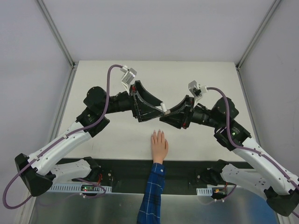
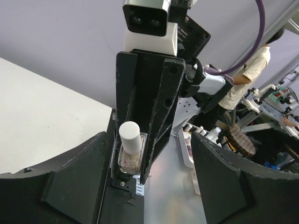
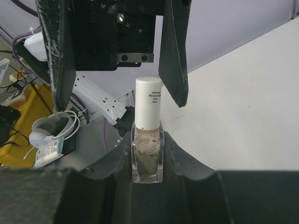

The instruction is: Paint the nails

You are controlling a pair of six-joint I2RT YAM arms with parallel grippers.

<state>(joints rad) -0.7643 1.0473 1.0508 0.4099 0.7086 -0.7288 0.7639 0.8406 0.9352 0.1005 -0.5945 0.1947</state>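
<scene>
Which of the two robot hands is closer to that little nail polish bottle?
Right. The right hand is shut on the polish bottle, gripping its glass body. The left hand is open, its fingers standing either side of the white cap.

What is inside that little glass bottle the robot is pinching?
Through the clear glass of the bottle you can see pale, speckled polish with reddish flecks. Its white cap is on, so any brush inside is hidden.

White counter (image 1: 117,135) before me. Person's hand (image 1: 159,144) lies flat at near edge, midway, pointing toward far edge.
</scene>
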